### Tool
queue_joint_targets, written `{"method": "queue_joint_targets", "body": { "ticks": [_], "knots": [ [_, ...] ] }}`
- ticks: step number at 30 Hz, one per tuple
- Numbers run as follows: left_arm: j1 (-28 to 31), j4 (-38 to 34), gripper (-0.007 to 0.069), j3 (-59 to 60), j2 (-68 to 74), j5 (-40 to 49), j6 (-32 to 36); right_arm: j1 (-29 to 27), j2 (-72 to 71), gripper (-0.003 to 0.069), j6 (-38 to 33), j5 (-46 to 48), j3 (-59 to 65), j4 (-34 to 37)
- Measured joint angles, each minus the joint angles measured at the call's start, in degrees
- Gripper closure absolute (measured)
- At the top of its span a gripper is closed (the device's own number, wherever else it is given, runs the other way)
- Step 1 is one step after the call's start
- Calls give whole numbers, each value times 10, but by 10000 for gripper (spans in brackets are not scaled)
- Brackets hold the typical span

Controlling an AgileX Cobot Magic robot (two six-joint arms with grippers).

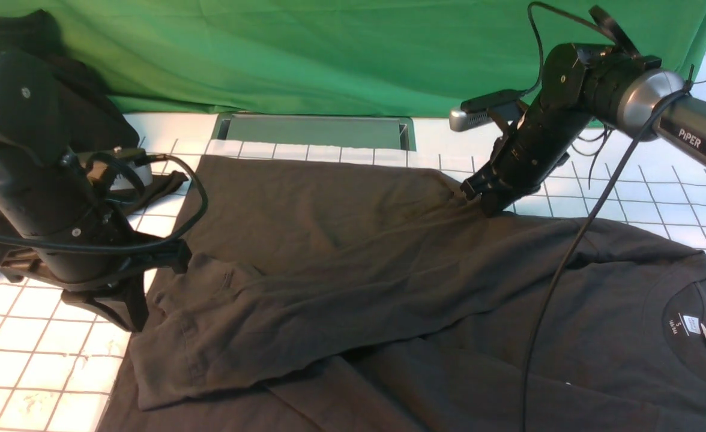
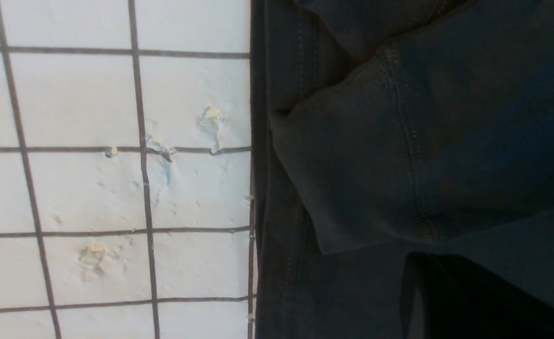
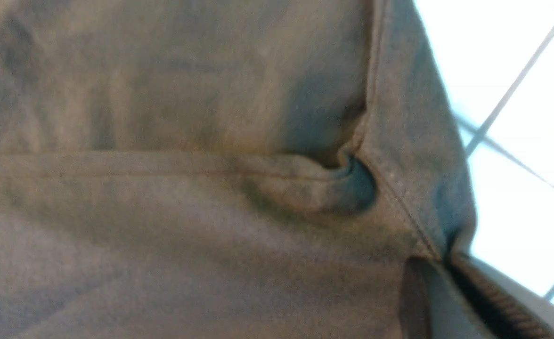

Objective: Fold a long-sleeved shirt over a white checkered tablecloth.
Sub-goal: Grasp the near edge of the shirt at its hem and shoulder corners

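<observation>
The long-sleeved shirt [image 1: 353, 258] lies dark and spread over the white checkered tablecloth [image 1: 29, 348], collar and white neck label [image 1: 689, 327] at the right. One sleeve [image 1: 239, 324] is folded across the body. My left gripper [image 1: 134, 315] is shut above the shirt's left hem edge. In the left wrist view its dark jaws [image 2: 427, 282] lie over the cloth [image 2: 446, 141] beside the tablecloth [image 2: 93, 188]. My right gripper [image 1: 484, 203] is shut on the far edge, tenting the fabric up. The right wrist view shows the seam [image 3: 164, 212] pinched into the jaws [image 3: 442, 263].
A green draped cloth [image 1: 329, 54] hangs behind the table, with a long metal slot [image 1: 314, 129] below it. Dark cloth [image 1: 89, 114] is bunched behind my left arm. The right arm's black cable [image 1: 569, 258] hangs over the shirt.
</observation>
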Motion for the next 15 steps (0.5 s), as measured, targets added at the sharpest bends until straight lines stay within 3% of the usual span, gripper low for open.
{"method": "queue_joint_targets", "body": {
  "ticks": [10, 12, 15],
  "knots": [
    [0, 0, 619, 0, 0, -1, 0, 0, 1, 640, 26, -9, -45, -46],
    [0, 0, 619, 0, 0, -2, 0, 0, 1, 600, 29, -18, -45, -47],
    [0, 0, 619, 0, 0, 1, 0, -1, 1, 442, 30, -24, -48, -49]
  ]
}}
